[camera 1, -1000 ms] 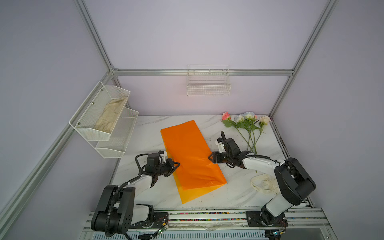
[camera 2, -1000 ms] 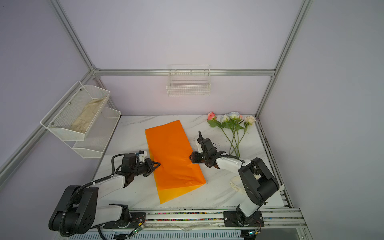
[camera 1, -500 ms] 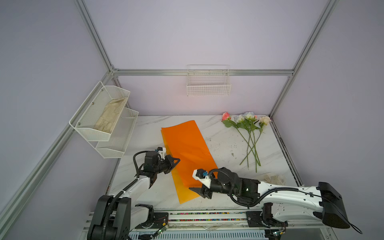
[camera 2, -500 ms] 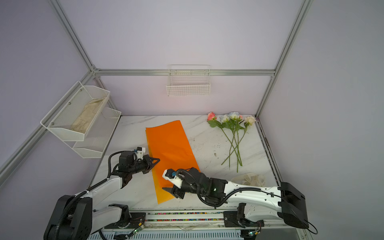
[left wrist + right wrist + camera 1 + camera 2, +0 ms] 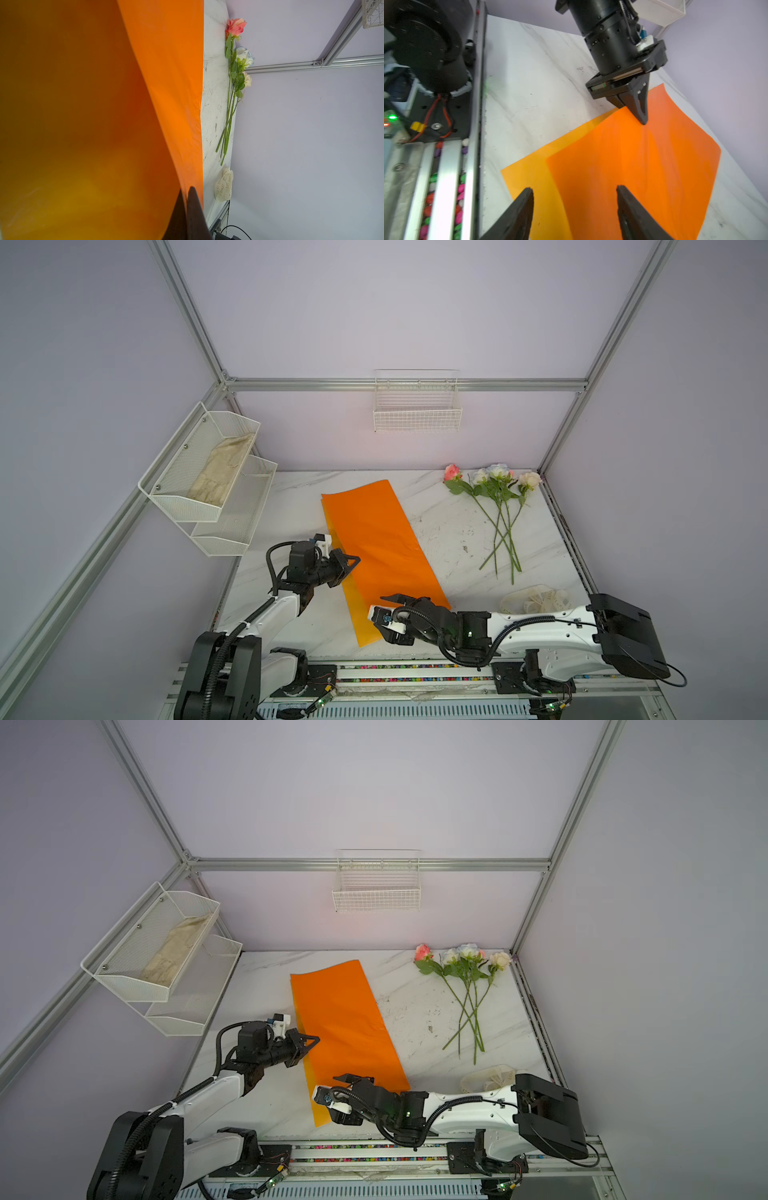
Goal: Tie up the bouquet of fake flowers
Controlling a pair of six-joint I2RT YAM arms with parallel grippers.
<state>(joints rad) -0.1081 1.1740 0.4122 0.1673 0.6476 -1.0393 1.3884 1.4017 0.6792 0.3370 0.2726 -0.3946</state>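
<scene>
Left hand (image 5: 351,563) is pinched together on the left edge of the orange wrapping paper (image 5: 374,531), with that side curled up off the desk (image 5: 449,531). Right hand (image 5: 574,207) hovers over the paper's near corner, jaws apart, gripping nothing. The fake roses (image 5: 498,472) lie loose toward the far right corner, well apart from the paper. The cream ribbon (image 5: 534,599) is bunched nearer the front.

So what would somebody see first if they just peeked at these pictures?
The big bright orange wrapping paper jumps out first, lying in the middle of the white marble table. The left gripper pinches its left edge, and the right gripper hangs open over its near corner. At the back right lie the fake roses, pink, white and cream.
</scene>
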